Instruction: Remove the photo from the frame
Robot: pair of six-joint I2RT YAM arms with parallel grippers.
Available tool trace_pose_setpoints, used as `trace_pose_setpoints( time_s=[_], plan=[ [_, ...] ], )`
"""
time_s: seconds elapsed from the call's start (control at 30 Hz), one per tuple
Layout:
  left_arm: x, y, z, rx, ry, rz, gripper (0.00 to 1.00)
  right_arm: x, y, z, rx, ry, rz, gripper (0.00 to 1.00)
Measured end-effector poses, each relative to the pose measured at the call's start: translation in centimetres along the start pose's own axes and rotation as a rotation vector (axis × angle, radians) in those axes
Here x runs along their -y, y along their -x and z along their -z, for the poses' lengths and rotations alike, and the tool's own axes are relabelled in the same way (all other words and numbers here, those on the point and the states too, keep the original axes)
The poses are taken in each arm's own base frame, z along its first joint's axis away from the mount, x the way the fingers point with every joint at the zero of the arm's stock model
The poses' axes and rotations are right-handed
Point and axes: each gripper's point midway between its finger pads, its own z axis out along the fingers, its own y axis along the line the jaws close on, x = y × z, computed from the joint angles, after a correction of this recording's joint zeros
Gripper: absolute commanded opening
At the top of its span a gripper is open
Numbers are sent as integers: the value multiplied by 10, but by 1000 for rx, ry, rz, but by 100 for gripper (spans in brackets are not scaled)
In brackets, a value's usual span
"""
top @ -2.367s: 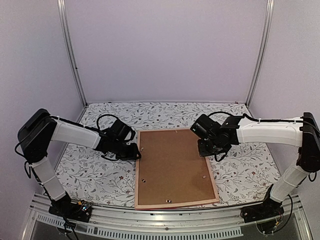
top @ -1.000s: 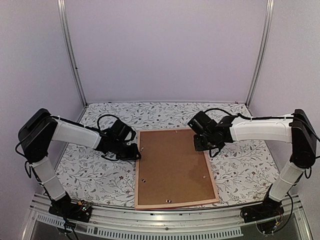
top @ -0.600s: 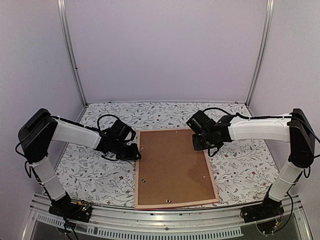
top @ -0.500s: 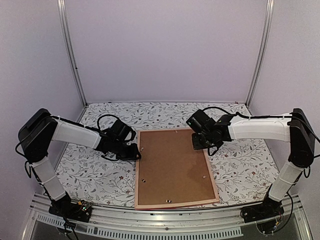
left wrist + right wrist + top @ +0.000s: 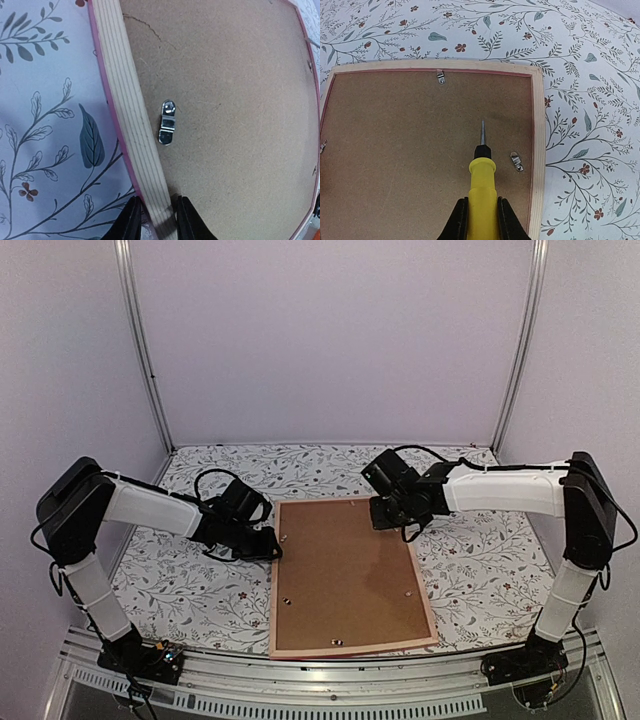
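Lying face down on the flower-patterned table [image 5: 480, 570], the frame [image 5: 352, 648] sits between the two arms, one short side near their bases. It shows its pale wood back and a thin pink edge. A brown backing board [image 5: 345, 570] fills it, so the photo is hidden. Partway up the left rail, the left gripper [image 5: 156, 220] has its fingers pinched on the wood, one on the outside and one on the board side, just below a small metal clip [image 5: 168, 122]. Farther back, the right gripper [image 5: 481, 215] is clamped on a yellow-handled screwdriver [image 5: 481, 185]. Its tip points over the board near the far right corner, between two more clips [image 5: 516, 161]
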Motion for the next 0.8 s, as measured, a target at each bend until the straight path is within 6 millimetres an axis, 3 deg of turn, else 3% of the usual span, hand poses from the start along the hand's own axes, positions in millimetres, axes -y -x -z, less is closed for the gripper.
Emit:
trace_pose_setpoints(
  time_s=[0.8],
  plan=[
    [0, 1, 1, -10, 11, -16, 27, -20, 25, -36, 43, 90, -9, 0]
  ],
)
